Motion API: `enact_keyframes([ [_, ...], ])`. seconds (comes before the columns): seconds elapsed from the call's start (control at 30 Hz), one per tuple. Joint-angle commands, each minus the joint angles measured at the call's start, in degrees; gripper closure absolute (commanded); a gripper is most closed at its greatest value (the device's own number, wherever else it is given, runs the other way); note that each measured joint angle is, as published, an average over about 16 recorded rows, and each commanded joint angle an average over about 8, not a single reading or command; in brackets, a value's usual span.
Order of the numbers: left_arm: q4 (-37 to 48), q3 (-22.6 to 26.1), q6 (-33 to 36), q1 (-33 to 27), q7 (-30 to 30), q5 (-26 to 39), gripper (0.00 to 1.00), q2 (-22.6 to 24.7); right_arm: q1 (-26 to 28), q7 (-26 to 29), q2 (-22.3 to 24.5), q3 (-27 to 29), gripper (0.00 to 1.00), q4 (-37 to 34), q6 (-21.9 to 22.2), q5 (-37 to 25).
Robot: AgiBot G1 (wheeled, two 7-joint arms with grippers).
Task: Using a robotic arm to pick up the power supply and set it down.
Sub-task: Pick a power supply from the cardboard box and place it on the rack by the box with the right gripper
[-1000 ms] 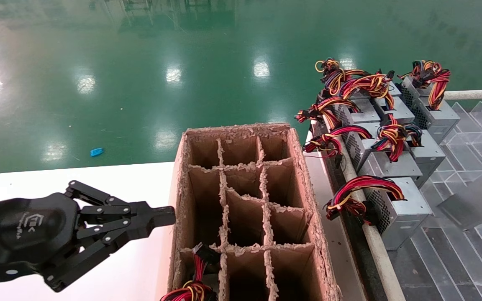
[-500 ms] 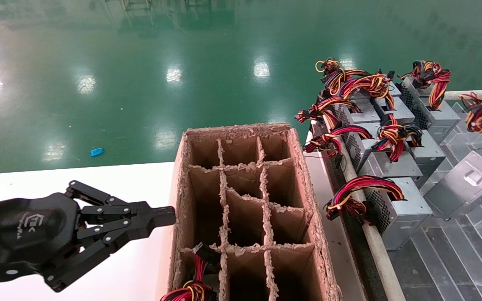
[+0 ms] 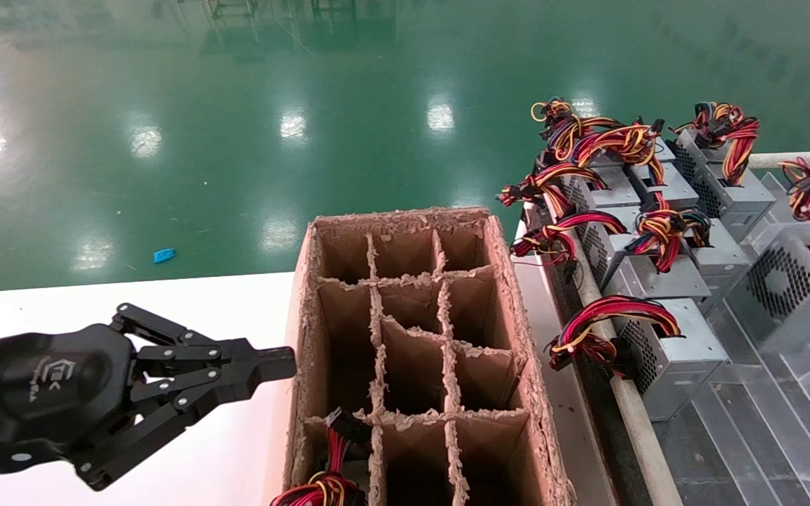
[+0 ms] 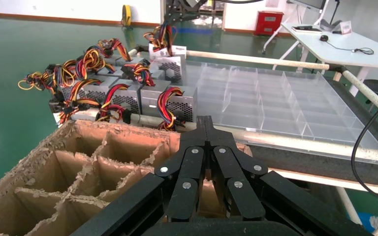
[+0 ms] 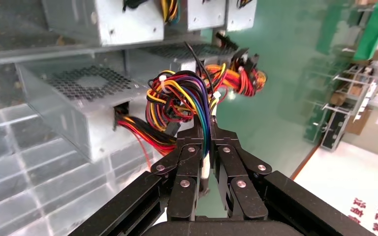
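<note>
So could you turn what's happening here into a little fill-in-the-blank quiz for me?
1. The right gripper is shut on the power supply's bundle of ____.
2. The left gripper hangs shut beside the ____ box with its dividers.
3. The face of the power supply turned to the head camera has a perforated round ____ grille.
4. In the box's near left compartment lies another bundle of ____.

Missing words: wires; cardboard; fan; wires

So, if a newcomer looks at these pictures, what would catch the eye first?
Probably the bright wire bundles on the row of grey power supply units right of the partitioned cardboard box. Next, the right gripper, shut on the wires of the power supply above the clear tray. The left gripper sits shut over the white table, beside the box.
</note>
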Motion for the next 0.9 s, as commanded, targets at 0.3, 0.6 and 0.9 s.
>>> enact_keyframes([
  [0.3, 0.0, 0.0, 0.0, 0.0, 0.0, 0.0, 1.0, 0.0, -3.29, -1.04, -0.21, 0.07, 1.0, 0.87, 5.03, 2.89],
  [0.6, 0.0, 0.0, 0.0, 0.0, 0.0, 0.0, 1.0, 0.0, -4.68, 0.07, 0.12, -0.55, 1.0, 0.85, 3.63, 4.93],
  [0.9, 0.0, 0.0, 0.0, 0.0, 0.0, 0.0, 1.0, 0.0, -4.82, 0.91, 0.0, -0.59, 0.06, 1.03, 2.96, 5.79],
])
